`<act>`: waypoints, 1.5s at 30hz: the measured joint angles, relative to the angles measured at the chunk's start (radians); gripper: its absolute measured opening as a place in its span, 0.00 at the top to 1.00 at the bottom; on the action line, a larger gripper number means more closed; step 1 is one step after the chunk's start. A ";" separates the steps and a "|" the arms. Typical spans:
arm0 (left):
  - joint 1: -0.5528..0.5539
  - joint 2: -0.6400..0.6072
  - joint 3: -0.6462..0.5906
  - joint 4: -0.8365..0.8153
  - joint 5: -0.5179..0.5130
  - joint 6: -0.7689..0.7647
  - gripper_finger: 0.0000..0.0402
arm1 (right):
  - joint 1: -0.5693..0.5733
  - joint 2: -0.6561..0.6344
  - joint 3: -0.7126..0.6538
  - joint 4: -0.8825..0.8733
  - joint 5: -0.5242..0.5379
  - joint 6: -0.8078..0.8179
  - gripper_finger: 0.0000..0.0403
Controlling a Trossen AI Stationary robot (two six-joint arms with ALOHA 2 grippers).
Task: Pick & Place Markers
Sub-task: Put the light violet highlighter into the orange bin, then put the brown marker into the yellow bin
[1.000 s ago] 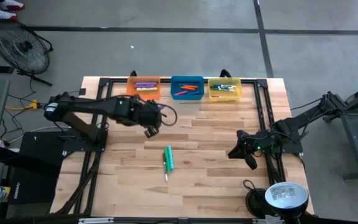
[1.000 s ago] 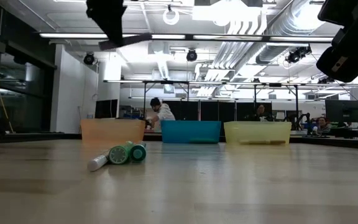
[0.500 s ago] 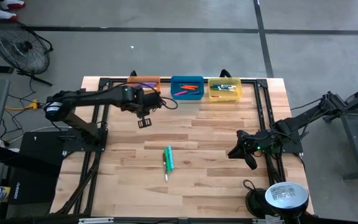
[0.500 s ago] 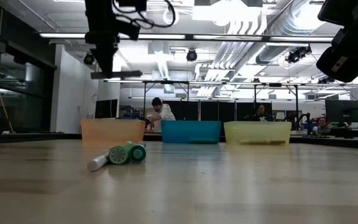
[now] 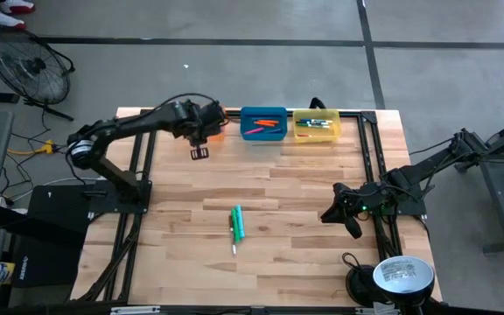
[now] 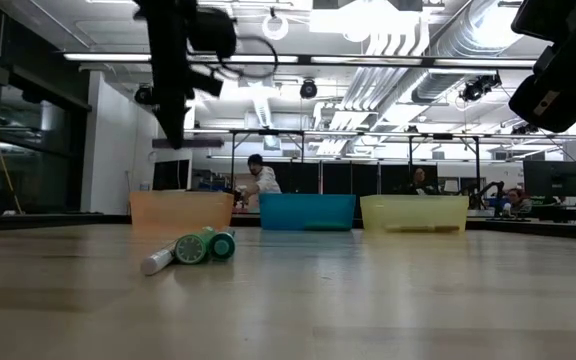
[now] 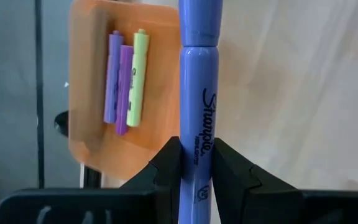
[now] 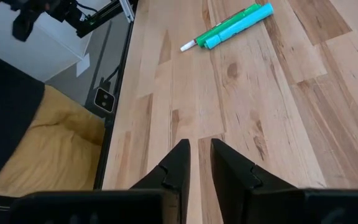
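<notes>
My left gripper (image 5: 199, 151) hangs over the table's far left, just in front of the orange bin (image 7: 95, 93). It is shut on a purple marker (image 7: 197, 81). That bin holds two purple markers (image 7: 117, 81) and a yellow-green one (image 7: 137, 78). Two green markers (image 5: 237, 225) lie side by side on the wood at mid-table; the low view shows the green markers (image 6: 193, 247) end-on. My right gripper (image 8: 200, 149) waits at the table's right side, its fingers a narrow gap apart with nothing between them. My left gripper pinches the purple marker's barrel (image 7: 197, 134) between its two fingers, on the printed part below the cap. The fingers point steeply down and lie across the marker. The marker (image 6: 183, 143) hangs about level, clear of the table and above the orange bin's rim height.
A blue bin (image 5: 263, 123) and a yellow bin (image 5: 316, 125), both with markers inside, stand in a row with the orange one along the far edge. A lamp head (image 5: 402, 274) sits at the near right corner. Bare wood lies around the green markers.
My left gripper has carried the purple marker from mid-table toward the far edge and the orange bin. It has sunk a little and rolled at the wrist. The marker, tilted at first, now hangs level. The green markers have stayed put.
</notes>
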 joint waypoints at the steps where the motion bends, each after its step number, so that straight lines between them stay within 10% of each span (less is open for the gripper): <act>1: 0.021 0.014 -0.001 0.013 0.009 0.034 0.85 | 0.000 0.000 0.000 0.000 0.000 0.000 0.87; 34: 0.346 0.266 0.001 0.228 0.196 0.262 0.85 | 0.000 0.000 0.000 0.000 0.000 0.000 0.88; 45: 0.350 0.270 0.001 0.227 0.178 0.260 0.66 | 0.000 0.000 0.000 0.000 0.000 0.000 0.88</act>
